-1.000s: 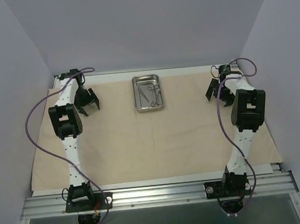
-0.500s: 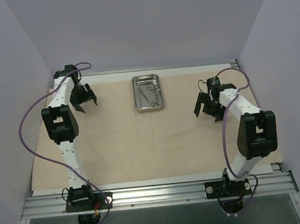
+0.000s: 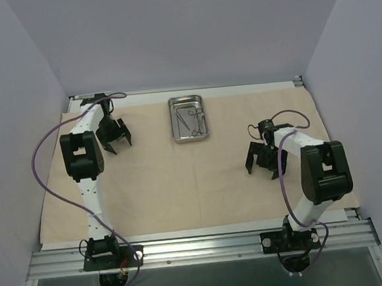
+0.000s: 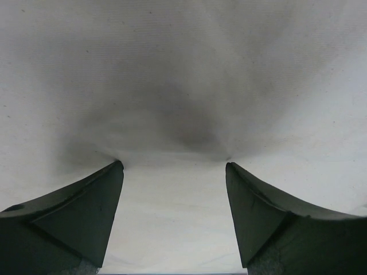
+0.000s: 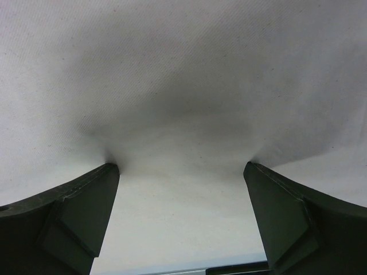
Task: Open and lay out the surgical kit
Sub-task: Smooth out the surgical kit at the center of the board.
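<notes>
Top external shows right gripper (image 3: 263,166) swung inward from the far right corner, left gripper (image 3: 117,143) barely shifted, both jaws apart and empty over the flat large beige cloth wrap (image 3: 181,183); thin metal ring-handled instruments (image 3: 190,118) lie in the small shiny rectangular steel tray (image 3: 174,124) at far centre, likely next.

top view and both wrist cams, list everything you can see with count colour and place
cloth: 1, beige, spread flat over the table
tray: 1, shiny steel, on the cloth, far middle
instruments: a few, exact count unclear, thin metal, inside the tray
rail: 1, silver, along the near edge
walls: pale purple, left, back and right
cables: 2, purple, one looped along each arm
left arm: 1, white and black, left side
right arm: 1, white and black, right side
left tool: 1, black, open, far left over the cloth
right tool: 1, black, open, right of centre over the cloth
</notes>
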`<state>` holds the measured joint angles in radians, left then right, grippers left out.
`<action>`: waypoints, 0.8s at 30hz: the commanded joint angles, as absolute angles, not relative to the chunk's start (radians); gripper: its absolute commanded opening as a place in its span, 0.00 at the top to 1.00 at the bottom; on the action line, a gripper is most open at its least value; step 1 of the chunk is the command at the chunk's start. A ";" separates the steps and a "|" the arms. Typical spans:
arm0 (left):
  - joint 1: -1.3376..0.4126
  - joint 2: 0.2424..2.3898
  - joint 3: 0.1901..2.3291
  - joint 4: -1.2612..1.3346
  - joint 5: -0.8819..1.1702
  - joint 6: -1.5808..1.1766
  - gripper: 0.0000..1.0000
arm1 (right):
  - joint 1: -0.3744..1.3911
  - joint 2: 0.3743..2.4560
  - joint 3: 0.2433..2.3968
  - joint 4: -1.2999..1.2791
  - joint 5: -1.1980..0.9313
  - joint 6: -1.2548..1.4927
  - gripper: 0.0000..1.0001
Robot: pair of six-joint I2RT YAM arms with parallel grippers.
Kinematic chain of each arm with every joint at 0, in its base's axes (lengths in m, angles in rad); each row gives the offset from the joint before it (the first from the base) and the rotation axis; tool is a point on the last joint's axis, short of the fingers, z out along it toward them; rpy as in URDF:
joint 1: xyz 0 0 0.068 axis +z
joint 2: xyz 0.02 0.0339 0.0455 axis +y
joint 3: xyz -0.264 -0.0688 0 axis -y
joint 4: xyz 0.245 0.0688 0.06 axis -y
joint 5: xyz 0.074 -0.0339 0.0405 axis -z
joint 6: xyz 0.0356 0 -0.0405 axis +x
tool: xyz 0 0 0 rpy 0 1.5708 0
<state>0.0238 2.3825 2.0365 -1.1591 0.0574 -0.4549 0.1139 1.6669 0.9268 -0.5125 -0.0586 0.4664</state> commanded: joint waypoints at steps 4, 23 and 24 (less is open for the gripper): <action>0.041 2.434 2.080 -1.157 0.049 -0.428 0.19 | 0.121 1.727 0.844 -0.555 -0.080 0.492 0.00; 0.043 2.142 2.040 -1.171 0.028 -0.422 0.18 | 0.149 1.753 1.345 -0.649 -0.133 0.335 0.00; 0.043 2.097 1.993 -1.164 0.029 -0.422 0.17 | 0.155 1.817 1.435 -0.649 -0.138 0.330 0.00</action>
